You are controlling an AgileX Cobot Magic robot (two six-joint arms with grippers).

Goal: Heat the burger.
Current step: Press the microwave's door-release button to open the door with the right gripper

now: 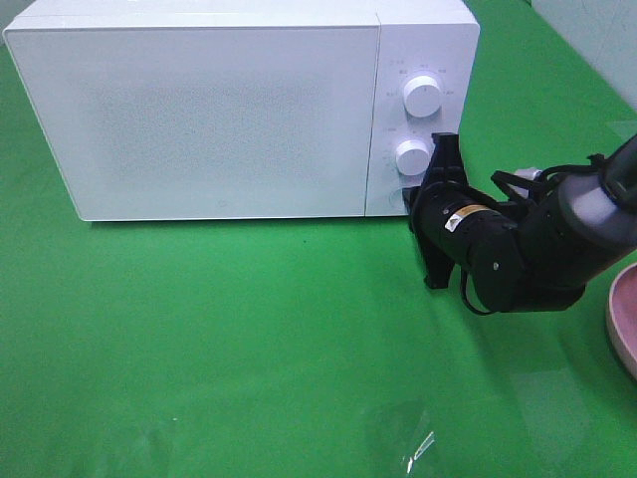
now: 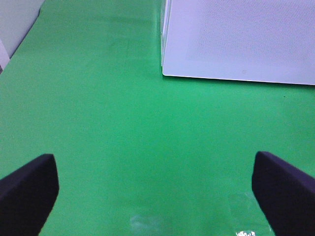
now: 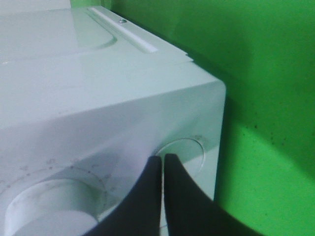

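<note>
Appliance: glossy white boxy microwave [image 1: 199, 110], upper left.
Right end effector [image 3: 161, 164]: tapered black tips pinched together.
Left end effector [image 2: 153, 169]: spread wide.

The high camera looks steeply down on the green table [image 1: 249, 349], microwave [image 1: 239, 110] at 12 o'clock. The left wrist camera looks low along the table at its door [image 2: 236, 39]; the right, behind the right gripper [image 3: 162, 160], sits close to its control panel [image 3: 123, 132]. All share the microwave.

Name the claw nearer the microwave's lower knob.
Right. The right claw, shut, is at the round button beside the lower knob; the left claw hangs over green cloth, off from the microwave.
</note>
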